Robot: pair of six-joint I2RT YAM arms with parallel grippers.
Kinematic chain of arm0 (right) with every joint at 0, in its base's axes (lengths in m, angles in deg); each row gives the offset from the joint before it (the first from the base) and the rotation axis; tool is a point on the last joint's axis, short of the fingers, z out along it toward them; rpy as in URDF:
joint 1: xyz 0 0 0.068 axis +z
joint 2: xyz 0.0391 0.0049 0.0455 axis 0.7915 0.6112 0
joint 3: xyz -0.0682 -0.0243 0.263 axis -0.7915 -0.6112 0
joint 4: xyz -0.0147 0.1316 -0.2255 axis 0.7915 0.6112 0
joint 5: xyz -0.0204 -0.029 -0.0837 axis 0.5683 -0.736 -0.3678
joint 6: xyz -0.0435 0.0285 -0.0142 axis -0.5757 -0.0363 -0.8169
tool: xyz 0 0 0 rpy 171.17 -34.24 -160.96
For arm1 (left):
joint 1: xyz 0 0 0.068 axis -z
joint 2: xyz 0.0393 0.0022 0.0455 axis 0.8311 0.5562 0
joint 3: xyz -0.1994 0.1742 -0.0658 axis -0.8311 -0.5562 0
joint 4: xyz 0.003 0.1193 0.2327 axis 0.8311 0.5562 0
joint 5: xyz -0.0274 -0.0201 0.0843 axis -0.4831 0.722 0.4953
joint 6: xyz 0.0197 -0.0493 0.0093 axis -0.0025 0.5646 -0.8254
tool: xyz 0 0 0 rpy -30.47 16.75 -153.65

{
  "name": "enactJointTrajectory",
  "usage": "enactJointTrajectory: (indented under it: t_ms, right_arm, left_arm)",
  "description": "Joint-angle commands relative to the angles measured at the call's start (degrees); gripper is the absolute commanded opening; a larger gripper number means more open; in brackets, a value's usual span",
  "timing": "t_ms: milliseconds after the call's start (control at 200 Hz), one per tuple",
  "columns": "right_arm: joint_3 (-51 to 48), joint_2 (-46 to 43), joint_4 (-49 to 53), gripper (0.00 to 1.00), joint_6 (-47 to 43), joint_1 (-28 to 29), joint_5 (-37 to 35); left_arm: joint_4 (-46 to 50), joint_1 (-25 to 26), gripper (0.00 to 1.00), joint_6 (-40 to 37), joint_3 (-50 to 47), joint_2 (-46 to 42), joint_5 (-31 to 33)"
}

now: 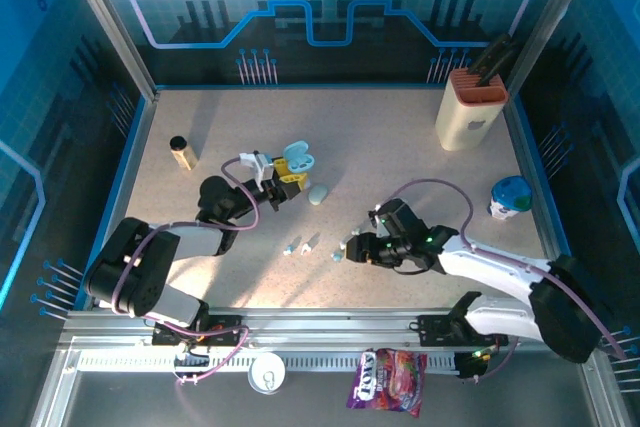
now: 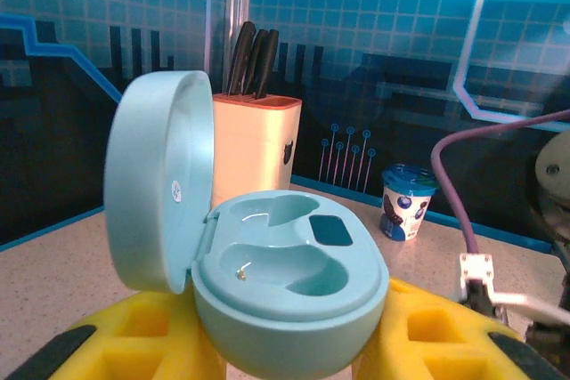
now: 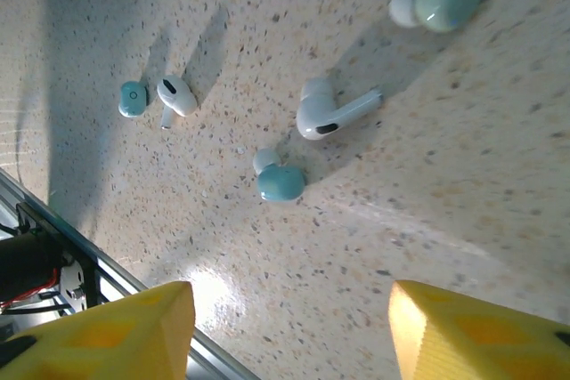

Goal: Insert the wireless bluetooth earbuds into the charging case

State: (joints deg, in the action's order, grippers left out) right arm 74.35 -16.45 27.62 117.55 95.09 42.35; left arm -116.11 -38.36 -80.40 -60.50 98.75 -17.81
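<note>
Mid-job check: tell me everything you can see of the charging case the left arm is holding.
The charging case is pale mint, smooth, plastic-looking and oval. Its hinged lid stands open, upright on the left, a small round sticker inside. The base has two moulded wells, both empty, a tiny metal contact in the nearer, a dark rectangular patch by the farther. It sits level, clamped between the yellow fingers of the left gripper.

You see the charging case (image 1: 297, 159) in the left gripper (image 1: 283, 179), left of centre over the table (image 1: 400, 147). 5 earbuds (image 3: 329, 111) lie before it, just left of the right gripper (image 1: 358, 247). The knife block (image 1: 470, 107) stands back right, the cup (image 1: 510, 197) before it.
</note>
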Motion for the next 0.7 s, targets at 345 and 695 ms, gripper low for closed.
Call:
enactJointTrajectory:
  t_ms: [345,695]
  right_arm:
    - [6.38,11.31,-7.58,0.51,4.80,5.74,-0.22]
    - [20.40,24.65,-7.57,0.48,2.57,10.76,-0.97]
  left_arm:
    - [-0.61,-2.40,0.24,0.40,-1.47,-3.37,-1.15]
    - [-2.80,-9.46,0.24,1.39,0.91,-1.65,-1.35]
